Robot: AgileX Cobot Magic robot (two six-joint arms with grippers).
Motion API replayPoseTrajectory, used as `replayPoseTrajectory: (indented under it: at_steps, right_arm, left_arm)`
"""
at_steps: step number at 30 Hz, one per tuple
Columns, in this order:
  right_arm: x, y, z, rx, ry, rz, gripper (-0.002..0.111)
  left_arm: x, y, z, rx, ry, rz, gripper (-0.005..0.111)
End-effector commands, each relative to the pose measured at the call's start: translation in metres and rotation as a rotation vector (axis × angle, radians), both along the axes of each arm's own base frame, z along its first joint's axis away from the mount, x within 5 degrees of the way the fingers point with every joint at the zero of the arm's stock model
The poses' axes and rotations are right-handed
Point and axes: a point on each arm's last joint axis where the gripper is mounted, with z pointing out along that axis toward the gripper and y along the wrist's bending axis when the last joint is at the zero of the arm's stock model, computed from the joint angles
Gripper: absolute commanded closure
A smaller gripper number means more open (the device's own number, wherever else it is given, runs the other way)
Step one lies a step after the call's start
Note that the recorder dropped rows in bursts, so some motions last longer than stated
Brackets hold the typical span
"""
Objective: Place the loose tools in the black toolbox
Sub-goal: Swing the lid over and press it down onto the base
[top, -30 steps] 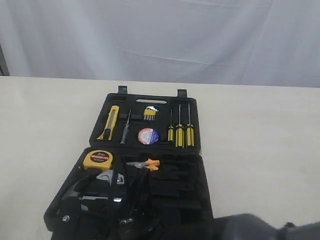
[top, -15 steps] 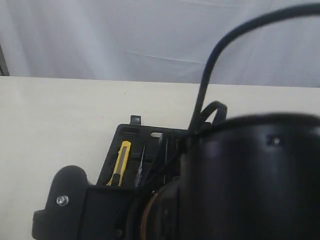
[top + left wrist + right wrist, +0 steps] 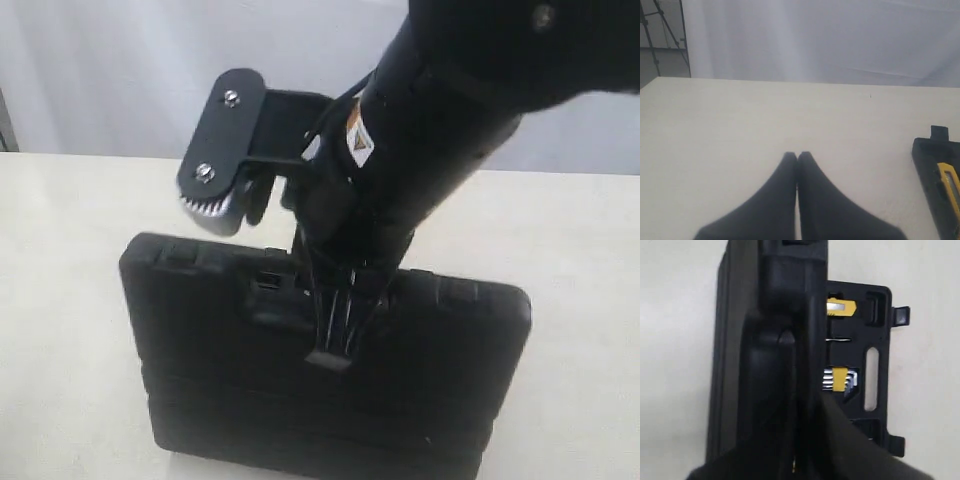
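The black toolbox (image 3: 320, 400) has its near half raised almost upright, outer shell facing the exterior camera. My right gripper (image 3: 330, 335) is shut on that half's top edge, seen edge-on in the right wrist view (image 3: 801, 390). The far half (image 3: 882, 340) lies flat behind it, showing the yellow utility knife's tip (image 3: 841, 306). My left gripper (image 3: 797, 156) is shut on nothing, above bare table to the left of the toolbox's corner (image 3: 932, 155); the knife (image 3: 951, 187) shows there too. Pliers, tape roll and tape measure are hidden.
Yellow hex keys (image 3: 840, 379) and the slot handle (image 3: 871, 377) sit in the flat half. A latch tab (image 3: 901, 315) juts from its rim. Cream table (image 3: 60, 300) spreads around the case, and a white curtain (image 3: 815, 40) hangs behind.
The near half of the toolbox went from lying flat and open to standing nearly upright. My right arm swung up past the camera with the half in its grip, hiding the tools.
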Motion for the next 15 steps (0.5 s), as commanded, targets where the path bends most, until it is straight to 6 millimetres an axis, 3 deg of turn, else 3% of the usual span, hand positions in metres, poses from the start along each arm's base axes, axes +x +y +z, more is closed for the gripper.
replayPoseTrajectory:
  at_steps: [1,4,6,10,15]
  right_arm:
    - [0.057,-0.029,-0.050,0.049,0.061,-0.015,0.109]
    - [0.107,-0.056,-0.109,0.027,0.005,-0.086,0.109]
    - [0.126,-0.067,-0.139,0.018,-0.019,-0.115,0.108]
    - [0.137,-0.077,-0.165,-0.003,0.031,-0.140,0.108]
    - [0.143,-0.078,-0.170,0.000,0.027,-0.156,0.107]
  left_arm:
    - [0.000,0.000,-0.001,-0.003,-0.001,-0.002,0.107]
    - [0.000,0.000,-0.001,-0.003,-0.001,-0.002,0.107]
    - [0.000,0.000,-0.001,-0.003,-0.001,-0.002,0.107]
    - [0.000,0.000,-0.001,-0.003,-0.001,-0.002,0.107]
    - [0.000,0.000,-0.001,-0.003,-0.001,-0.002,0.107]
